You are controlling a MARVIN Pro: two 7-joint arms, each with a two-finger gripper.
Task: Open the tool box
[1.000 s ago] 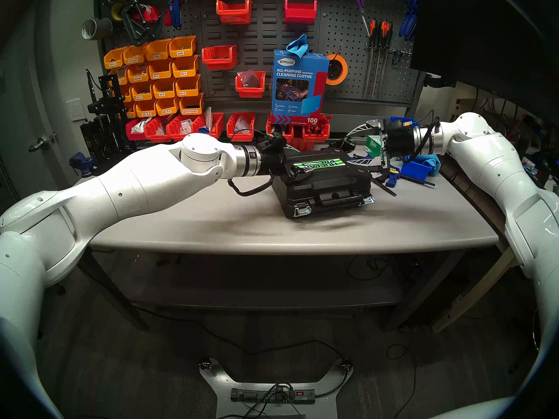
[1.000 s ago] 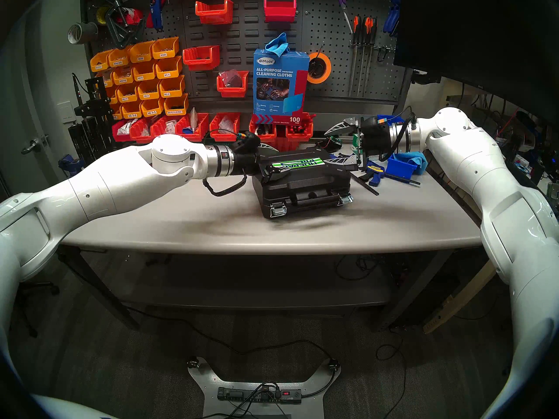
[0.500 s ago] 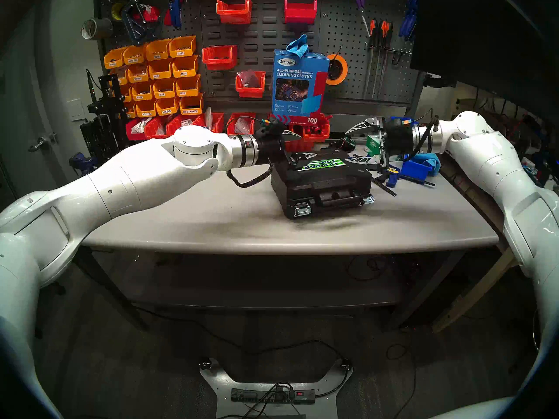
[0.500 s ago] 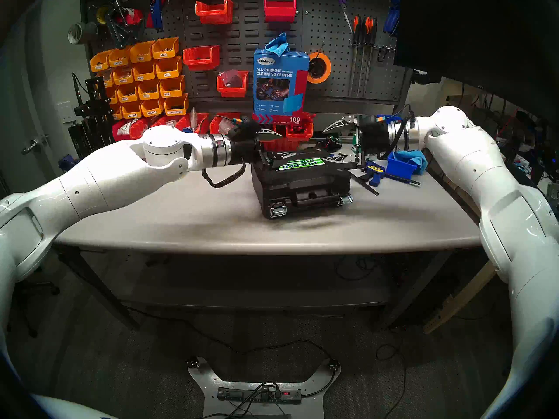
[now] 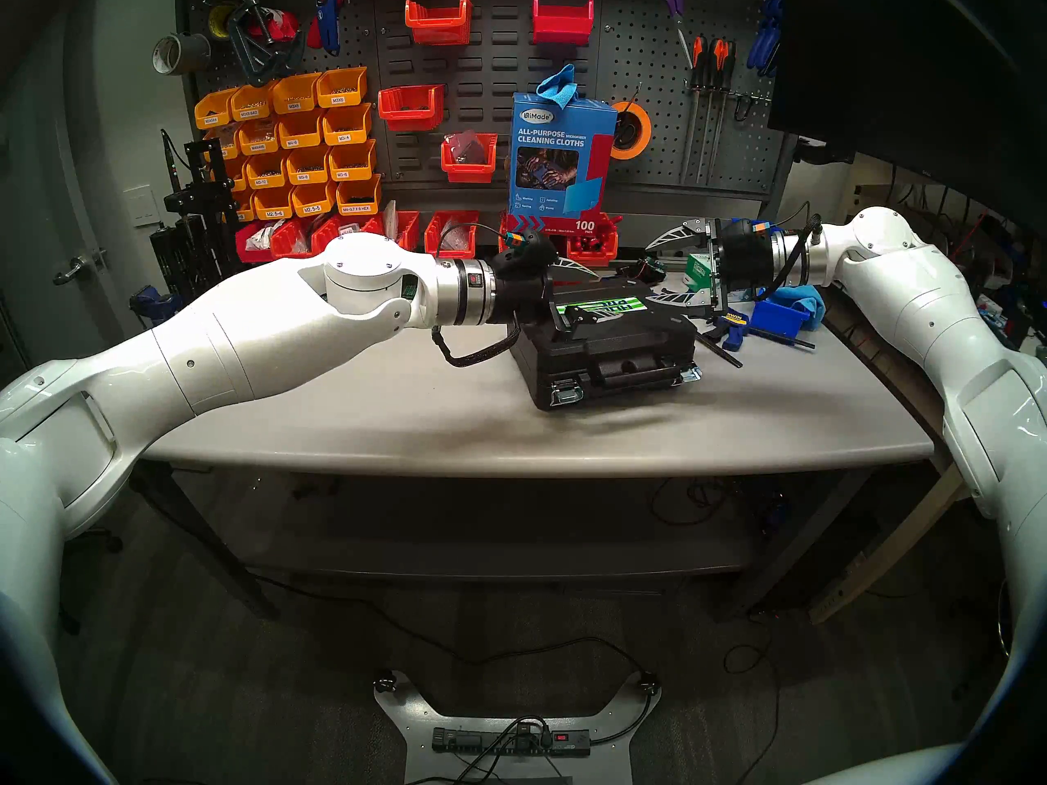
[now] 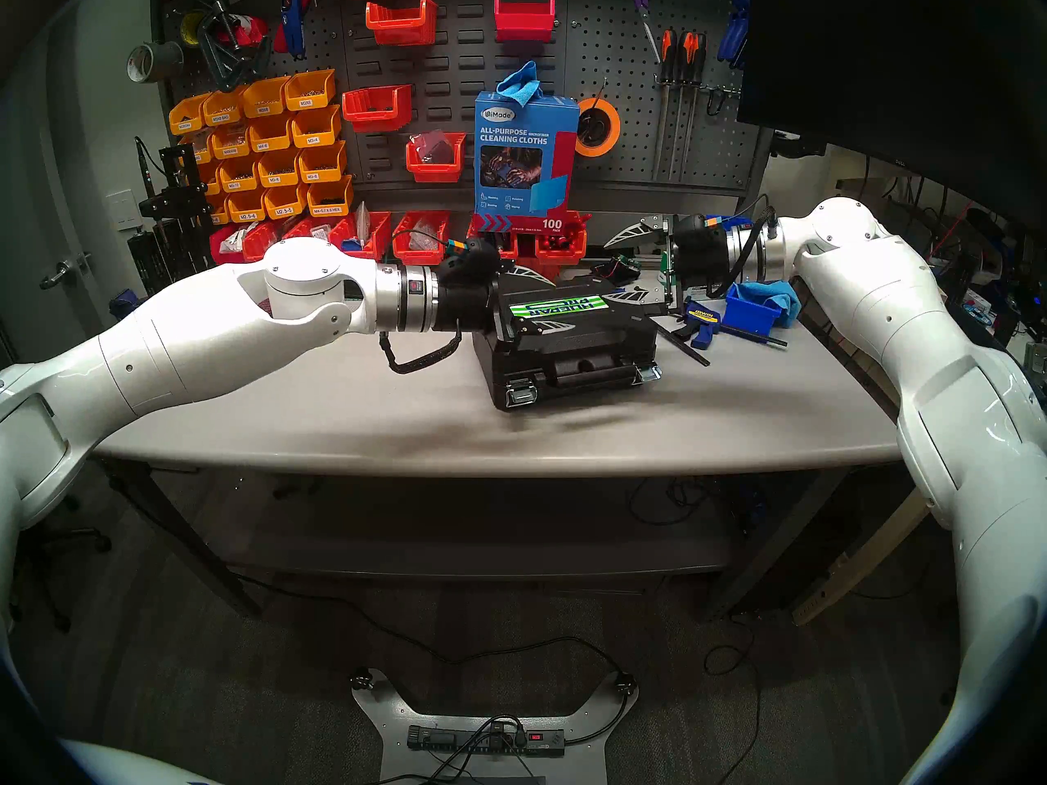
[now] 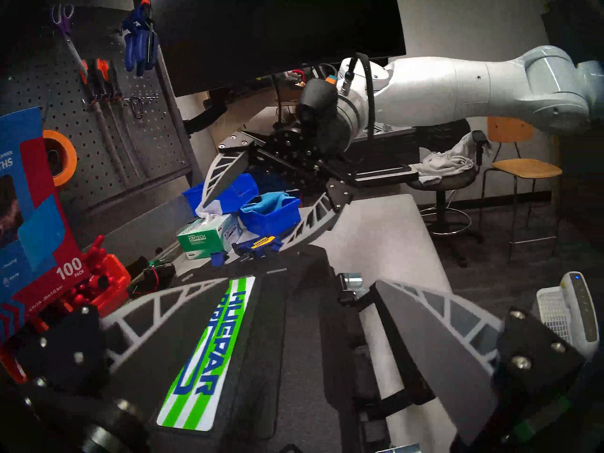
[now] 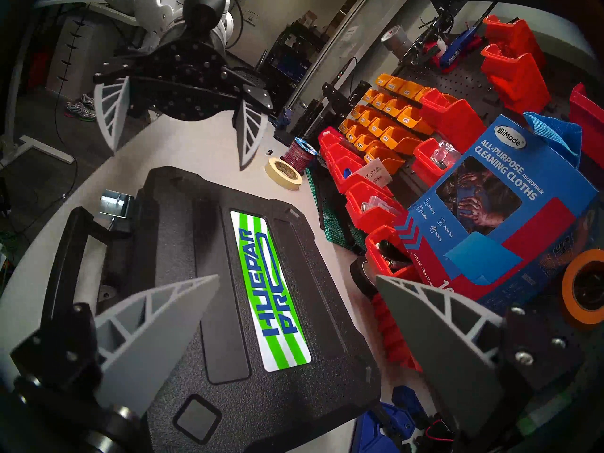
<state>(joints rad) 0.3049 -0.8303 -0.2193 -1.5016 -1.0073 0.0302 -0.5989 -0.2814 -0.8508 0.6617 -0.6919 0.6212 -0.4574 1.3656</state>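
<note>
In the head's left-eye view we see the tool box (image 5: 609,342) lying flat and closed on the grey table (image 5: 396,415), a little to the 2 o'clock side of the picture's centre, its two silver latches (image 5: 568,394) facing us. Our left gripper (image 5: 581,294) reaches in from 9 o'clock and hangs over the box's left end with its fingers spread apart, holding nothing. Our right gripper (image 5: 660,271) comes in from 3 o'clock, fingers also apart, one above the box's far right corner, the other higher. A blue cloth box (image 5: 561,161) stands at 12 o'clock from the tool box.

The head's right-eye view gives nearly the same: the tool box (image 6: 572,342) sits closed, the left gripper (image 6: 541,299) spread over its striped sticker (image 6: 558,307), the right gripper (image 6: 626,265) spread at its far right corner.

From the left wrist we look along the lid. The left gripper (image 7: 305,311) has one finger at 8 o'clock over the lid beside the sticker (image 7: 209,351), the other at 4 o'clock beyond the handle side; whether either touches we cannot tell. The right gripper (image 7: 248,226) stands open at 12 o'clock, with a blue bin (image 7: 271,213) behind it.

From the right wrist the tool box (image 8: 248,298) fills the middle, handle (image 8: 65,256) at 9 o'clock. The right gripper (image 8: 297,279) is wide apart above the lid, and the left gripper (image 8: 179,156) hangs open at 11 o'clock, past the box's far end.
</note>
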